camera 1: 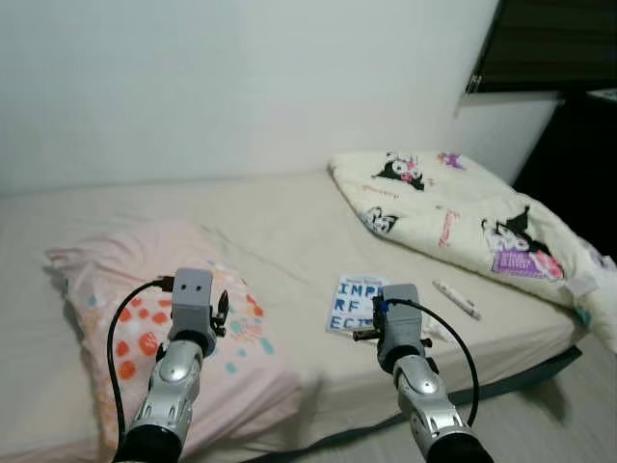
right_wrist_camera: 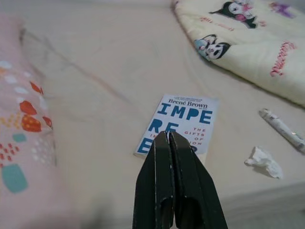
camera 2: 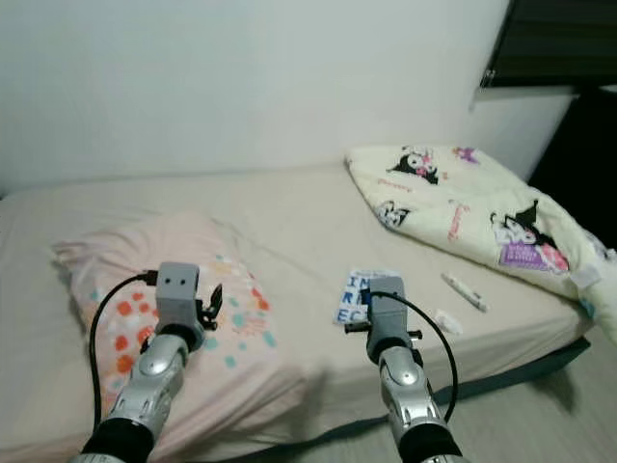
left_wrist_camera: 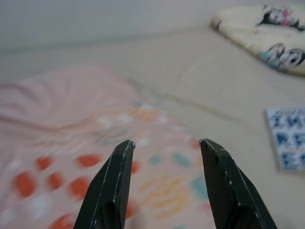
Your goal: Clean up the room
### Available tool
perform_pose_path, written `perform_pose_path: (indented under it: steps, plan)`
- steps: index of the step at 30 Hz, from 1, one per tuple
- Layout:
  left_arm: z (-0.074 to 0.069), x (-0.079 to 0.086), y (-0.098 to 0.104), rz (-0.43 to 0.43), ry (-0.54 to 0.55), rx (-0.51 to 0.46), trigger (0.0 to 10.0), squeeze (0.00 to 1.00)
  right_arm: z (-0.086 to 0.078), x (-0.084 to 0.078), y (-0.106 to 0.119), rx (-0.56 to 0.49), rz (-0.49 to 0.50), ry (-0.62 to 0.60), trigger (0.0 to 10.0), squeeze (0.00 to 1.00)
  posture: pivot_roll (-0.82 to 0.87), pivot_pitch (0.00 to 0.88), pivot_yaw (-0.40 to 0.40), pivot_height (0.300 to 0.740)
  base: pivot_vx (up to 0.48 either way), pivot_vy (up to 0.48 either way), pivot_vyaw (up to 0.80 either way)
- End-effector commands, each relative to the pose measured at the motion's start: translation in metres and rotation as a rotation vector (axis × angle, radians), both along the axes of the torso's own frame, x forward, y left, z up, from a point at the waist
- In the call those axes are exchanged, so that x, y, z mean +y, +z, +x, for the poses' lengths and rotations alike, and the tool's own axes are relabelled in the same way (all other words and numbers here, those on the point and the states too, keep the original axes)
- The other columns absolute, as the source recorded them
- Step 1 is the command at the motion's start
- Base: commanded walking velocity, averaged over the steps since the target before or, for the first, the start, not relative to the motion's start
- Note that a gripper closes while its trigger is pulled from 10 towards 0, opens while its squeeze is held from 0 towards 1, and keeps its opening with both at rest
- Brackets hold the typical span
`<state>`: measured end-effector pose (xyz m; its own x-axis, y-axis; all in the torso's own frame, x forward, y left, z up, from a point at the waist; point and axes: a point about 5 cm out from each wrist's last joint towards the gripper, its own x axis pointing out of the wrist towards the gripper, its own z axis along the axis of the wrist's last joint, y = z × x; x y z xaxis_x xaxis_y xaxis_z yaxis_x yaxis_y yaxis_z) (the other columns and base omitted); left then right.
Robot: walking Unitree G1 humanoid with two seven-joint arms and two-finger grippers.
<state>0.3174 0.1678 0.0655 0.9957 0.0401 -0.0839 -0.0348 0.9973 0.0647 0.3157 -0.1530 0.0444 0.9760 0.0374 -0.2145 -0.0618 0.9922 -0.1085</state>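
White-blue book, spine toward pillow.

Bare sheet of the bed runs open between the pink pillow on the left and the folded blanket at the right. Obstacles on the near-right strip: book, with a tube and crumpled tissue just beside it. The wall bounds the far side.

Bed spans frame. Pink pillow lower left. Book lower centre; pen-like tube beside it. Cartoon-print quilt upper right.
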Motion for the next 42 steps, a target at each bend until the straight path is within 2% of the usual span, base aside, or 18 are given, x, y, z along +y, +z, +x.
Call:
perform_pose_path:
  steps: [1, 5, 10, 12, 15, 29, 31, 37, 42]
  plan:
    - [-0.001, 0.001, -0.002, 0.005, 0.002, 0.010, 10.0, 0.00, -0.001, 0.010, -0.001, 0.000, -0.052, 0.056, 10.0, 0.00, 0.01, 0.000, -0.094, 0.740, 0.000, 0.412, 0.80]
    - [-0.001, 0.002, -0.002, 0.006, 0.005, 0.010, 10.0, 0.00, 0.000, 0.015, 0.000, -0.006, -0.071, 0.084, 10.0, 0.00, 0.02, 0.000, -0.096, 0.740, 0.000, 0.411, 0.80]
    - [-0.001, 0.005, -0.002, 0.008, 0.016, 0.006, 10.0, 0.00, 0.000, 0.020, 0.001, -0.019, -0.043, 0.114, 10.0, 0.00, 0.03, 0.000, -0.100, 0.740, 0.000, 0.412, 0.77]
    - [-0.002, 0.007, -0.002, 0.005, 0.026, 0.005, 10.0, 0.00, -0.001, 0.024, 0.003, -0.031, 0.018, 0.137, 10.0, 0.00, 0.03, 0.000, -0.102, 0.740, 0.000, 0.377, 0.00]
    - [-0.002, 0.009, -0.001, 0.010, 0.035, 0.000, 10.0, 0.00, 0.000, 0.024, 0.003, -0.034, -0.004, 0.149, 10.0, 0.00, 0.03, 0.000, -0.104, 0.740, 0.000, 0.230, 0.00]
    - [-0.008, 0.005, 0.000, 0.023, 0.047, -0.018, 10.0, 0.00, 0.002, 0.029, 0.006, -0.049, 0.028, 0.160, 10.0, 0.00, 0.06, 0.000, -0.115, 0.740, 0.000, -0.480, 0.00]
    - [-0.009, 0.004, -0.001, 0.053, 0.038, -0.018, 10.0, 0.00, 0.002, 0.029, 0.005, -0.049, 0.036, 0.157, 10.0, 0.00, 0.06, 0.000, -0.114, 0.740, 0.000, -0.480, 0.00]
    - [-0.008, 0.000, 0.000, 0.023, 0.006, -0.012, 10.0, 0.00, 0.000, 0.028, 0.004, -0.047, 0.048, 0.146, 10.0, 0.00, 0.06, 0.000, -0.109, 0.740, 0.000, 0.000, 0.00]
    - [-0.008, -0.001, 0.001, 0.032, 0.002, -0.016, 10.0, 0.00, 0.000, 0.027, 0.003, -0.043, 0.053, 0.137, 10.0, 0.00, 0.06, 0.000, -0.106, 0.740, 0.000, 0.000, 0.00]
